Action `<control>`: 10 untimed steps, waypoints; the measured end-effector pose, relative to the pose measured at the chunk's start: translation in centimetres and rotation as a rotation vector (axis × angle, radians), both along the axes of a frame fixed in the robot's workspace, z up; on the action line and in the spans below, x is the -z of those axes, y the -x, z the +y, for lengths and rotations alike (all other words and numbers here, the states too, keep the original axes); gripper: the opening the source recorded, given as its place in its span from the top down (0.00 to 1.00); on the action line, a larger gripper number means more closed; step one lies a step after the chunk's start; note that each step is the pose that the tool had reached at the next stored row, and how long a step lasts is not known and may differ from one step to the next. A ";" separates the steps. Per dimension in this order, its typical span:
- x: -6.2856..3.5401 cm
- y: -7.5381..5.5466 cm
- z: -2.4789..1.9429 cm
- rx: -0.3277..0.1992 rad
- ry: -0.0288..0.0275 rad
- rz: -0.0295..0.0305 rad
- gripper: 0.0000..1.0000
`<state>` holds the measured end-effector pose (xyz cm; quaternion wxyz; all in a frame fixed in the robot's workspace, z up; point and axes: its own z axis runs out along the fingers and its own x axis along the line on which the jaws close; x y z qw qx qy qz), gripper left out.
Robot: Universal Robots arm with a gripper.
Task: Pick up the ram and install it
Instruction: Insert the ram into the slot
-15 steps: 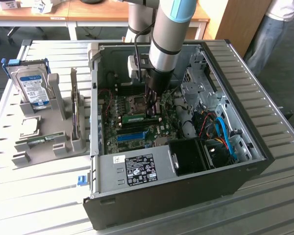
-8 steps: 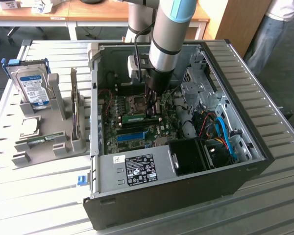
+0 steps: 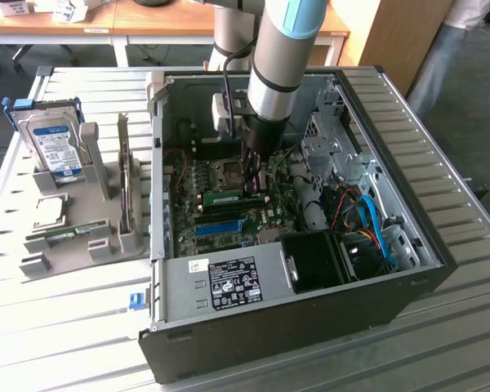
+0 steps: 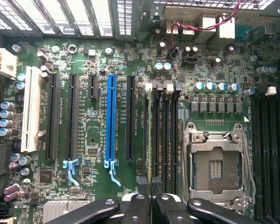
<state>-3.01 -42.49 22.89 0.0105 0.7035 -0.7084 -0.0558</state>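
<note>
Long thin green circuit-board ram (image 4: pixel 149 135), edge-on, pinched in my black metal gripper (image 4: pixel 149 183). Long axis lies along the black memory slots (image 4: pixel 165 135) directly below.

The computer case (image 3: pixel 310 327) lies open upward, so the way in is from above; its metal walls close every side. The arm (image 3: pixel 278 73) fills the middle of that opening. Toward the exterior view's right, the grey drive cage (image 3: pixel 331 143) and a tangle of blue and red cables (image 3: pixel 376 220) crowd the space, and the black fan housing (image 3: pixel 314 257) blocks the near corner. Over the motherboard (image 4: pixel 88 140) there is more room: the blue expansion slot (image 4: pixel 111 116) stands low and the CPU socket (image 4: pixel 215 163) lies flat. The gripper (image 4: pixel 150 184) clamps the ram (image 4: pixel 149 130), which stands among the memory slots (image 4: pixel 170 130) with only narrow gaps between them
</note>
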 end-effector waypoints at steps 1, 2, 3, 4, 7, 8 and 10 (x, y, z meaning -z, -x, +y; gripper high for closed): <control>0.02 0.0 -0.01 0.000 0.0003 0.0001 0.88; 0.01 0.0 -0.01 0.000 0.0005 0.0002 0.88; 0.02 0.0 -0.01 0.000 0.0005 0.0002 0.88; 0.01 0.0 -0.01 0.000 0.0006 0.0002 0.88; 0.02 0.0 -0.01 0.000 0.0006 0.0006 0.88; 0.02 0.0 -0.01 0.000 0.0007 0.0013 0.88; 0.02 0.0 -0.01 0.000 0.0008 0.0016 0.88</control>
